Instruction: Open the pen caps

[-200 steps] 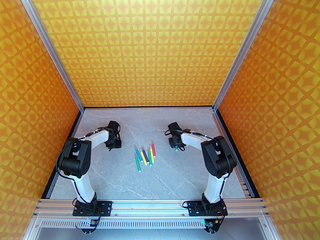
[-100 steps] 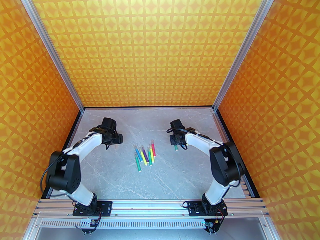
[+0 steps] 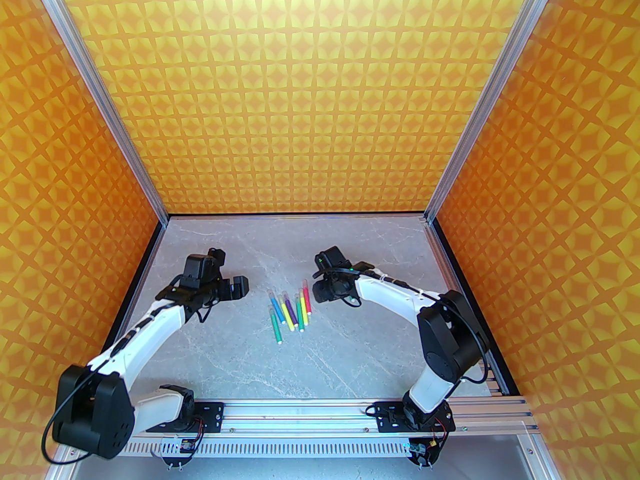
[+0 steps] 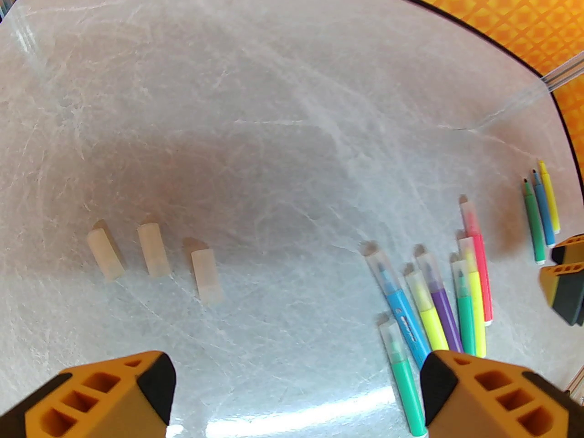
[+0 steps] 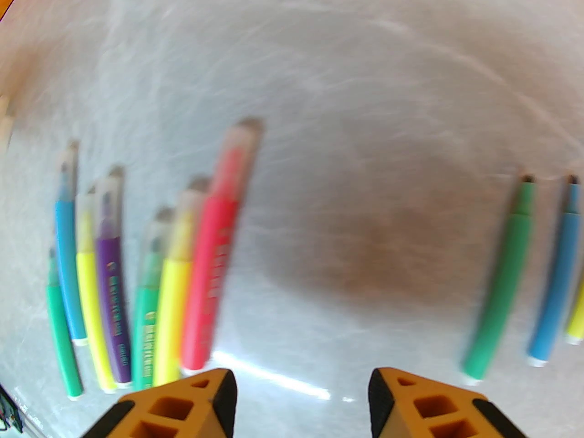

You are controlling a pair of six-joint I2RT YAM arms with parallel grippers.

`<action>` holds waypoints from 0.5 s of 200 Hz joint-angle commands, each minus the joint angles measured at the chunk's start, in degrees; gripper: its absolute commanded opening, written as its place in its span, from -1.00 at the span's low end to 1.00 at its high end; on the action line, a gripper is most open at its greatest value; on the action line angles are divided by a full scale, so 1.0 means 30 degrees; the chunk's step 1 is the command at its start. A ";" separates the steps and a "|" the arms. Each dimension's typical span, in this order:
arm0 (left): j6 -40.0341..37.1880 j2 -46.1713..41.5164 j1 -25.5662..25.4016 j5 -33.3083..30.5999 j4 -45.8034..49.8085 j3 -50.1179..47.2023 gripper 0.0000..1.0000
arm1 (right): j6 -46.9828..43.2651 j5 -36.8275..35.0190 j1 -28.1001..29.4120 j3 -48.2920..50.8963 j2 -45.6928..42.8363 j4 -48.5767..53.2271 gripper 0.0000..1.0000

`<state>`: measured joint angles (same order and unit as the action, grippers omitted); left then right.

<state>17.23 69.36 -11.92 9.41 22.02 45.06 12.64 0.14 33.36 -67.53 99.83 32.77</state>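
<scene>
Whitish pen caps (image 4: 154, 250), beyond left end effector (image 4: 296, 374)

No text, brand or number can be read with confidence. Print is present on four pens in the capped cluster at mid-table, all illegible:

- Blue pen (image 4: 404, 313), left wrist view: one dark line of lettering runs along the barrel. It is too small to make out.
- Purple pen (image 5: 112, 290), right wrist view: pale lettering runs lengthwise on the barrel. It is smeared by blur and no letters resolve.
- Green pen (image 5: 146, 331), just right of the purple pen: pale lengthwise lettering, equally blurred.
- Pink-red pen (image 5: 214, 263), at the right end of the cluster: a row of slightly darker characters runs down the barrel, unreadable.

In the top view the pens are too small to show any print.
</scene>
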 commanded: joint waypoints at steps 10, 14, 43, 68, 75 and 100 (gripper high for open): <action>0.0748 -0.1348 0.0165 0.0529 -0.1597 -0.1363 0.93 | 0.0659 0.0963 0.0517 -0.0766 0.1379 -0.0152 0.07; 0.0751 -0.1421 0.0166 0.0533 -0.1591 -0.1442 0.93 | 0.0699 0.0973 0.0524 -0.0796 0.1483 -0.0201 0.07; 0.0788 -0.1807 0.0169 0.0541 -0.1578 -0.1905 0.95 | 0.0897 0.1187 0.0732 -0.1098 0.2183 -0.0429 0.01; 0.0847 -0.2498 0.0173 0.0545 -0.1730 -0.2119 0.96 | 0.0999 0.1357 0.0799 -0.1272 0.2550 -0.0568 -0.02; 0.0847 -0.2576 0.0165 0.0526 -0.1763 -0.2157 0.96 | 0.1029 0.1387 0.0802 -0.1309 0.2627 -0.0583 -0.03; 0.0819 -0.2699 0.0166 0.0529 -0.1795 -0.2188 0.96 | 0.1117 0.1505 0.0861 -0.1423 0.2979 -0.0689 -0.06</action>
<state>19.27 62.46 -11.92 9.87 18.09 38.98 14.81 3.53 35.31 -70.19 107.00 31.92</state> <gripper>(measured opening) 0.980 0.475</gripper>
